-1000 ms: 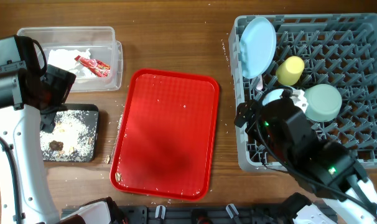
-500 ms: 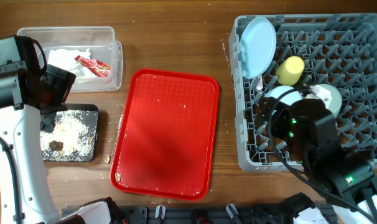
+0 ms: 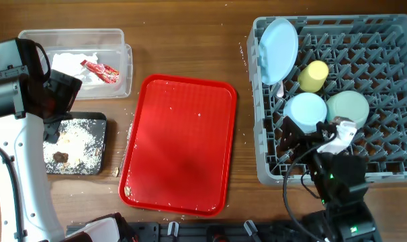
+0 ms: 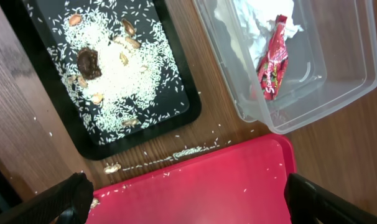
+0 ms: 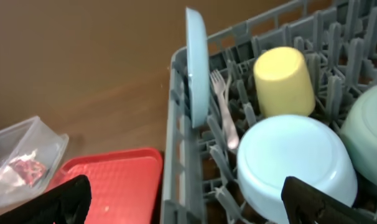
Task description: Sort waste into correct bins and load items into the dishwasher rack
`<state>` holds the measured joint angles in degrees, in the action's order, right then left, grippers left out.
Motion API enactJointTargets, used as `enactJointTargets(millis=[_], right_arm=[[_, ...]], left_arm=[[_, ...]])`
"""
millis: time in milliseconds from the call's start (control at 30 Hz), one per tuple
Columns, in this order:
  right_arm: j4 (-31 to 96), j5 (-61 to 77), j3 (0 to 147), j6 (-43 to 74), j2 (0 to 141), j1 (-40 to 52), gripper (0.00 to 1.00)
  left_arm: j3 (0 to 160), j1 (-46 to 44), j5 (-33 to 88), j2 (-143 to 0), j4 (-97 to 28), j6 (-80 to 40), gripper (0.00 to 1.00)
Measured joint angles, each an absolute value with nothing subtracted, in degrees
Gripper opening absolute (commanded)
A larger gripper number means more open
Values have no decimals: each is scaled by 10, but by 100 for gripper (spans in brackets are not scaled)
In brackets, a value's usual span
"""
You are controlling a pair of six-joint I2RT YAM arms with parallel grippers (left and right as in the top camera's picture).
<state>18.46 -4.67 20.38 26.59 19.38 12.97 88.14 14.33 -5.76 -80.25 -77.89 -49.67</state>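
Grey rack point(image 3: 391, 67), right of the red tray point(image 3: 180, 144), holds the plate point(image 3: 279, 42), cup point(image 3: 313, 75), blue bowl point(image 3: 305, 111), green bowl point(image 3: 348, 109) and fork point(image 5: 224, 112); the spoon I cannot find. Left of the red tray, napkins point(image 4: 251, 22) and wrapper point(image 4: 272, 59) lie in the tub point(image 4: 338, 93) and rice point(image 4: 114, 81) in the black tray point(image 4: 185, 115). Left over, I judge, is a brown scrap point(image 4: 112, 167) just off the red tray's left edge, its axis too small to tell, nearer the left gripper point(image 4: 188, 186), wide and empty above it, than the right gripper point(image 5: 185, 193), wide and empty by the rack.

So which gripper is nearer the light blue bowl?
Right. The right gripper hangs by the light blue bowl in the rack; the left gripper is far off by the black tray.
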Motion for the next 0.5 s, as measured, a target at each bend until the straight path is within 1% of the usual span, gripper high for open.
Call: enactJointTargets(millis=[100, 267, 500], right_arm=[[154, -38, 144, 241, 137, 115, 100], [93, -2, 95, 208, 74, 81, 99], [-6, 37, 28, 139, 39, 69, 100]], left_arm=[[881, 143, -58, -802, -778, -497, 100], [881, 143, -58, -802, -778, -497, 100], [881, 143, -58, -802, -778, -497, 100]])
